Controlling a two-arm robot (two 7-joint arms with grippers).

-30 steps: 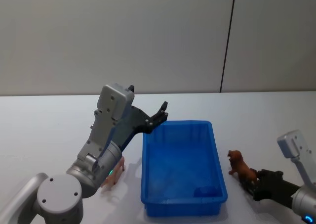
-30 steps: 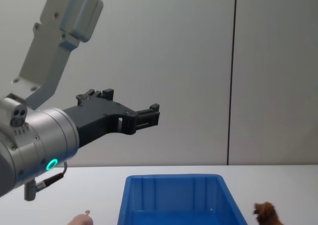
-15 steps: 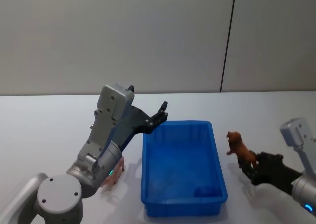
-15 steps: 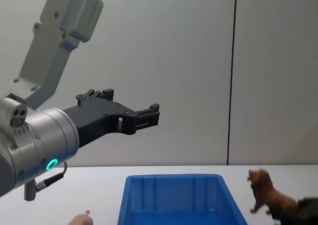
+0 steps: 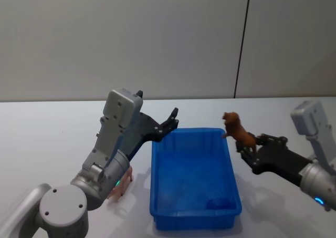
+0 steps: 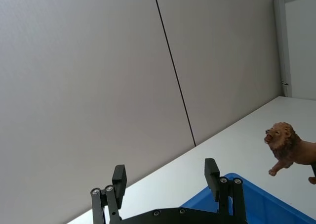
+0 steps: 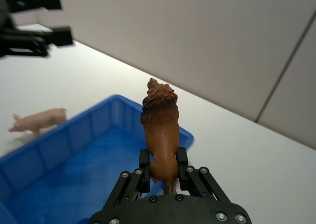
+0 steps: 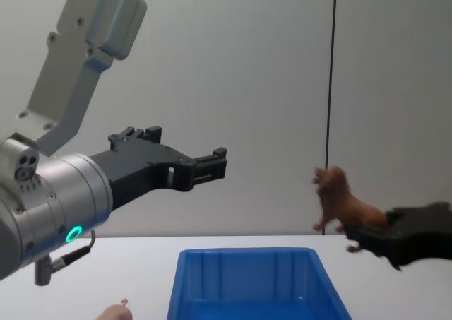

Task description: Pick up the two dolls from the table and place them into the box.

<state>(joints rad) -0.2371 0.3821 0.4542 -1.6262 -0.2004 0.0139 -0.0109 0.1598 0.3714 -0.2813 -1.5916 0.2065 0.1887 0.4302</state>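
The reddish-brown shaggy doll (image 5: 237, 131), a lion, hangs in the air over the right rim of the blue box (image 5: 194, 130), with my right gripper (image 5: 247, 148) shut on its hindquarters. The right wrist view has the lion (image 7: 160, 130) upright between the fingers, above the box (image 7: 84, 122). The pale pink doll (image 5: 122, 188), a pig, stands on the white table left of the box, partly hidden by my left arm. My left gripper (image 5: 172, 120) hovers open and empty, high above the box's far left corner. The box holds no doll.
The white table (image 5: 47, 127) reaches back to a grey wall. Bare tabletop lies right of the box under my right arm, and at the far left. My left arm's bulky forearm (image 8: 49, 200) rises beside the pink doll (image 8: 116, 311).
My right gripper has lifted the lion off the table right of the box and carried it up and left to the box's right rim. The left arm has not moved.
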